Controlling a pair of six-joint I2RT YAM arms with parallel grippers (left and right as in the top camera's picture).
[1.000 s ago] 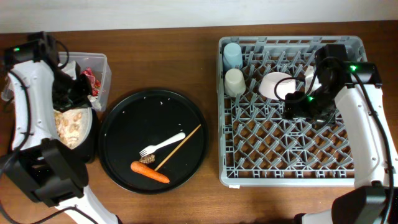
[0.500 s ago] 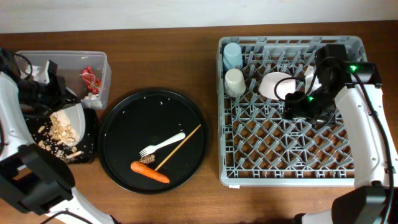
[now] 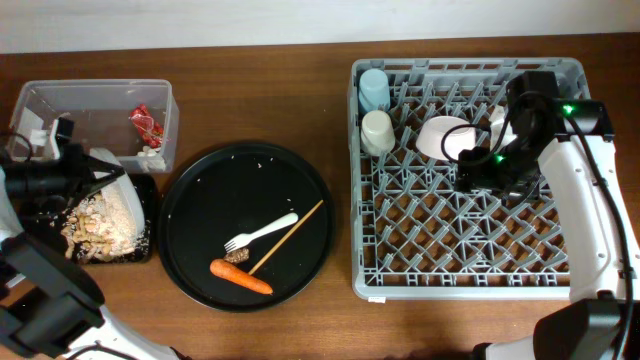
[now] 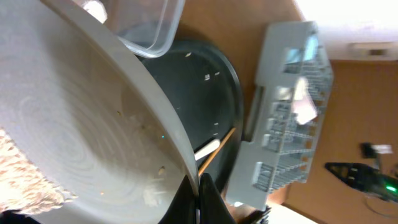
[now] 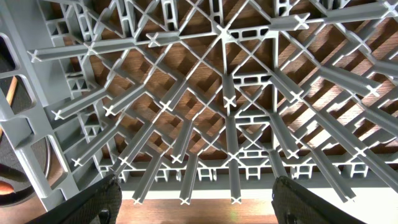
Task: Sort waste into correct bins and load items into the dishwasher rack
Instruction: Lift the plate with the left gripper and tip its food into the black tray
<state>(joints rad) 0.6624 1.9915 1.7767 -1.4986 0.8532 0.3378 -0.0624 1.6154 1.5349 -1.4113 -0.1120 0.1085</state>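
- Overhead: left tool (image 3: pixel 80 172) clamps white round plate (image 3: pixel 110 165), tipped over shallow black rectangular tray (image 3: pixel 148 225) at nine o'clock, dumping beige crumbly scraps (image 3: pixel 100 215).
- At three o'clock, right tool (image 5: pixel 198 202) gapes over large grey pegged plastic rack (image 3: pixel 440 250).
- Next, likely: rack the emptied plate.

Left arm (image 3: pixel 8 205) runs up the far left edge of the overhead shot, dark base link down in the bottom corner. The wrist is turned sideways, so the left claw (image 3: pixel 100 176) points in toward the middle. On the wrist cam its fingers (image 4: pixel 208 202) are pinched tight on the rim of the white plate (image 4: pixel 74 143), which it holds tilted.

Right arm (image 3: pixel 600 200) comes up from the bottom right corner as one long white link. It folds at the top, where a green light is on, then bends back down and left. The right claw (image 3: pixel 488 168) points straight down with its two fingers (image 5: pixel 99 199) spread wide apart and empty.
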